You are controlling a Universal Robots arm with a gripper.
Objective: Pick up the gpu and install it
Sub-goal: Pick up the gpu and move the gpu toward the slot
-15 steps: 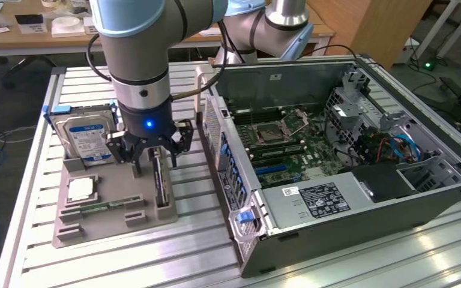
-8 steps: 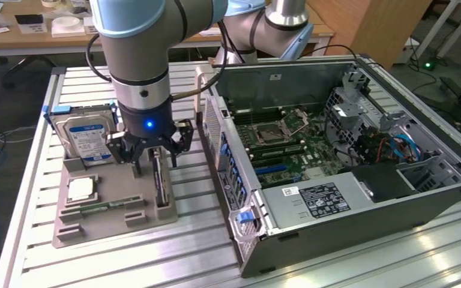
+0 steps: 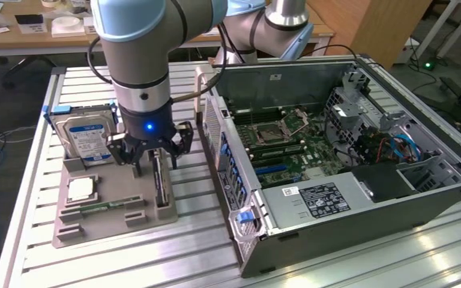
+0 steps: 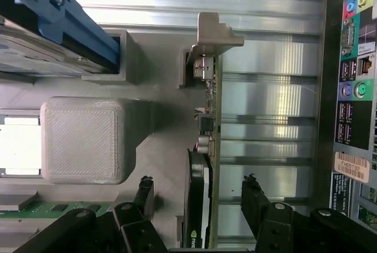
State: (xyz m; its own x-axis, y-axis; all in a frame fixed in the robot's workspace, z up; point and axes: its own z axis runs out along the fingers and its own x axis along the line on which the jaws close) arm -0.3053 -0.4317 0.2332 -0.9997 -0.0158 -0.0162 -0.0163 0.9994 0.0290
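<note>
Wrist view: looking down the edge of the gpu (image 4: 198,212), a thin flat black rectangular circuit card with a green board edge and a silver metal bracket at the far end. Stood upright on its long edge in a narrow slot of the grey 3D-printed plastic holder tray (image 4: 159,147), presumably to offer both flat faces to a pinch from above. Straddled by the black two-fingered gripper (image 4: 197,183), spread wide with one finger to each flat side, apart from the card and pinching nothing. Not yet lifted, by the look of it.

Exterior view: in the same tray, a silver hard drive with a blue-and-white label (image 3: 86,138) propped upright, and a small square silver CPU chip (image 3: 81,191) lying flat in its pocket. Just beside the tray, on the exterior view's right, an open black desktop computer case (image 3: 359,225) laid on its side on the slatted aluminium table (image 3: 214,258), motherboard facing up, likely to take a card pushed straight down.

As for writing: a black-and-white sticker (image 3: 323,200) inside the case, print too small to read. Likewise nothing legible on the drive label. On the case's rear panel, a pale orange sticker (image 4: 351,166), characters not legible.
</note>
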